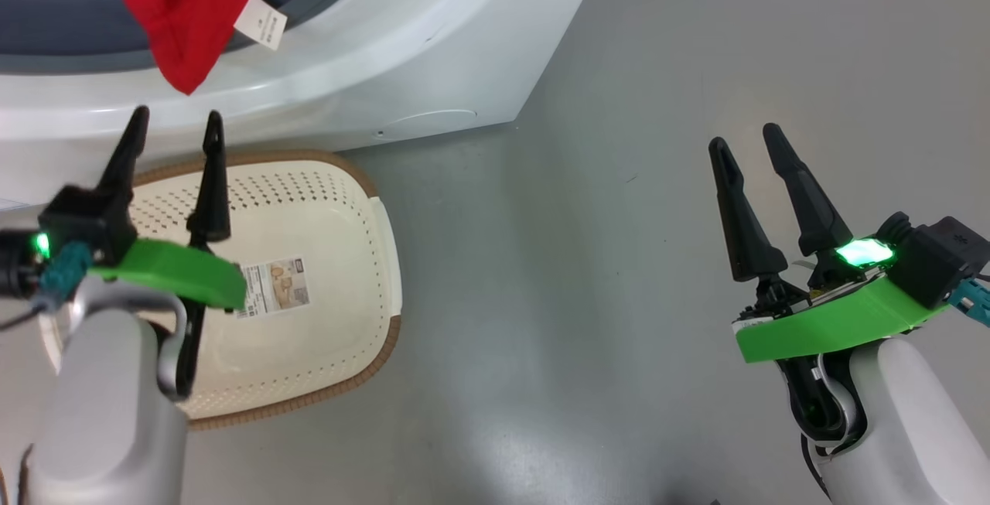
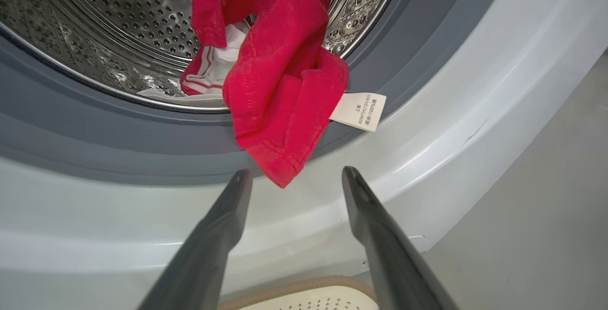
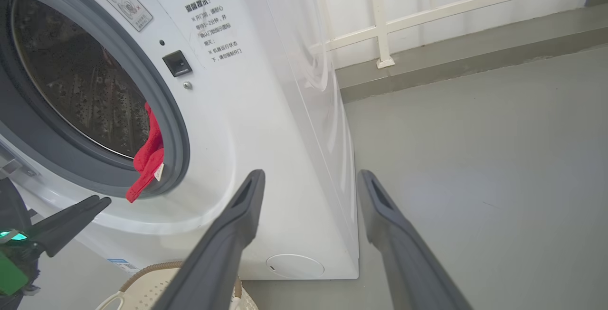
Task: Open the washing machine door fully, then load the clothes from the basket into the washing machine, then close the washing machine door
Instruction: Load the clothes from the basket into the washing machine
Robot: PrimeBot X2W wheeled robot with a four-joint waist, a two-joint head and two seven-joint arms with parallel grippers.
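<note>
Clothes [image 1: 186, 10] of bright red hang at the upper left of the head view. They are draped over the grey seal [image 1: 69, 33] at the mouth of the washing machine [image 1: 433, 41]. A loose tip droops onto the white front panel, and a white label [image 1: 261, 22] dangles at the right edge of the fabric. In the left wrist view the upper part of the garment lies inside the steel drum [image 2: 118, 39], while its lower fold spills outward over the seal.

At the left of the head view, the left gripper [image 1: 178, 113] hovers above the basket [image 1: 325, 350] with its jaws apart and holding nothing. Its tips point toward the hanging red tip, near it but not touching. The basket sits on the grey floor [image 1: 580, 296] just in front of the machine, and a sticker [image 1: 274, 287] shows on its cream bottom.

At the right of the head view, the right gripper [image 1: 744, 134] hangs over bare floor, well apart from the machine. Its jaws are also apart and hold nothing. A round white hatch [image 3: 294, 266] shows low on the machine's front in the right wrist view.
</note>
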